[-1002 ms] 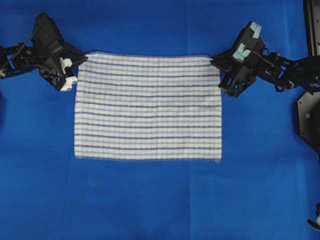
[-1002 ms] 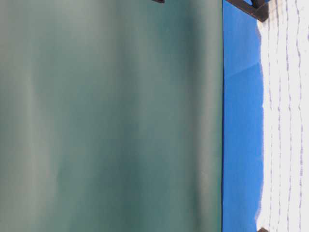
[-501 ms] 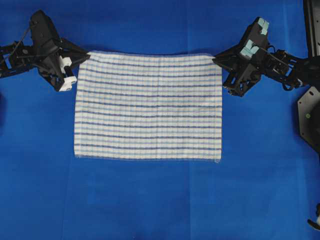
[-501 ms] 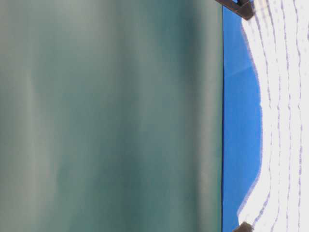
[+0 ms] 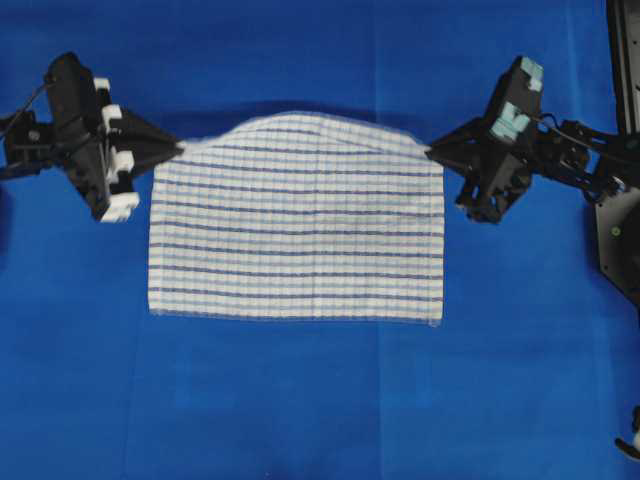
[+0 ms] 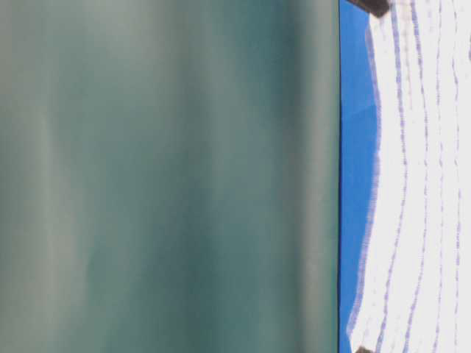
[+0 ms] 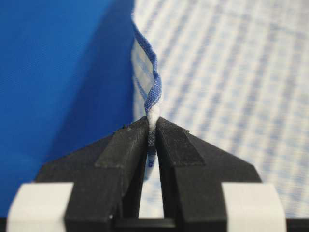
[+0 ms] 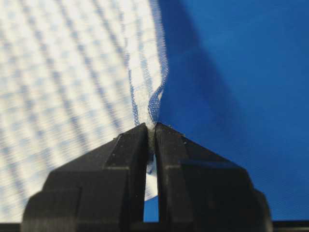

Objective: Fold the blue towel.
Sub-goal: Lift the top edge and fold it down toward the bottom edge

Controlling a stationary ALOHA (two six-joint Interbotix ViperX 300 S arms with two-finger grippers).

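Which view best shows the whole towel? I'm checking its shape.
Overhead: the towel appears entire, far edge arched between both pincers. Table-level shows only a blurred strip of it; each wrist view shows just a pinched corner.

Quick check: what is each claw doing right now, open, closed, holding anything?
Left claw: closed, pinching a far corner of the blue-striped towel.
Right claw: closed, pinching the other far corner.

No readable text, label or number anywhere.
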